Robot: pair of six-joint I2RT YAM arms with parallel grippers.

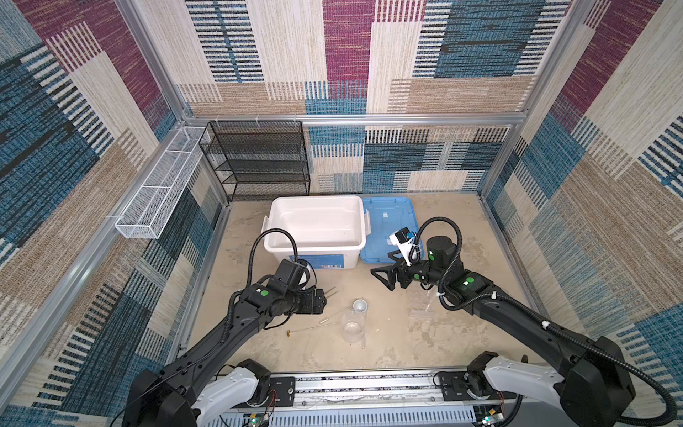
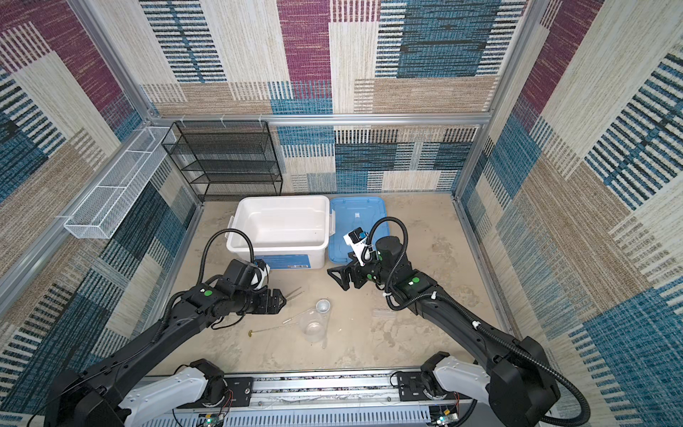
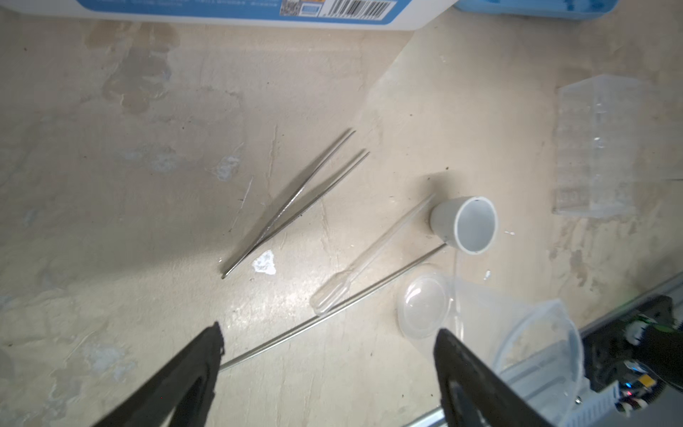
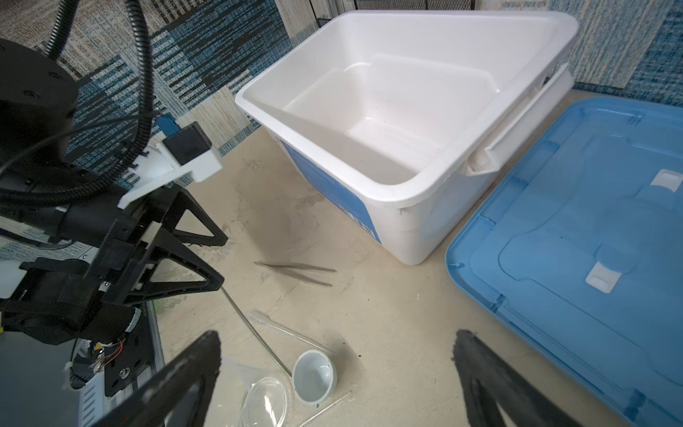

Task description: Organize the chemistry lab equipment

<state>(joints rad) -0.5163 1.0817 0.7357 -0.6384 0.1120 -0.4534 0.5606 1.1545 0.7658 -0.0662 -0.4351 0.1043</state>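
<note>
Metal tweezers (image 3: 295, 203) lie on the table just ahead of my left gripper (image 3: 329, 329), which is open and empty. In a top view the left gripper (image 1: 322, 300) hovers left of the tweezers (image 1: 331, 292). A small cup (image 1: 360, 305) lies beside a clear beaker (image 1: 353, 325), with a thin metal rod (image 1: 314, 329) and a clear pipette (image 1: 334, 314) next to them. The clear rack (image 1: 423, 307) stands to the right. My right gripper (image 1: 382, 273) hangs open and empty above the table, and the right wrist view shows the cup (image 4: 314, 377) below it.
An open white bin (image 1: 314, 247) stands at the back with its blue lid (image 1: 391, 222) flat on the table beside it. A black mesh shelf (image 1: 258, 159) lines the back wall. A white mesh basket (image 1: 155, 192) hangs on the left wall.
</note>
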